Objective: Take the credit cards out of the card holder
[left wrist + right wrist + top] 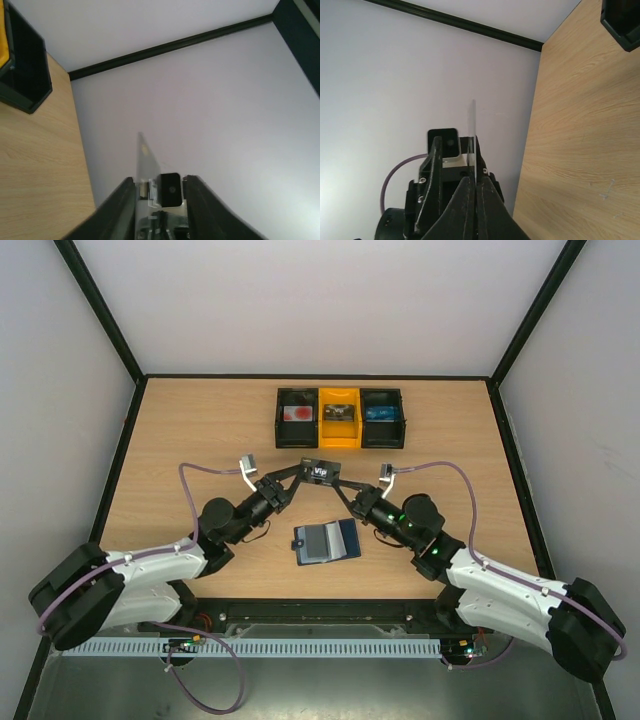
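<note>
Credit card (320, 472) clamped in my right gripper (337, 481), left gripper (302, 474) parted around it, card holder (327, 542) open near worktop's (200, 430) front edge.

The top camera looks down from above and behind the arm bases (75, 595), far enough off to take in the whole table (180, 430), with the row of boxes (340, 418) toward its far edge. Both wrist cameras sit well above the table, just nearer than the boxes, close behind their own fingers (122, 210). The left one faces the right wall (225, 125), with a box corner at its upper left. The right one faces the left wall (395, 75), with a box corner at its upper right. All three share the credit card (320, 472) just before the boxes, edge-on to both wrist views.
</note>
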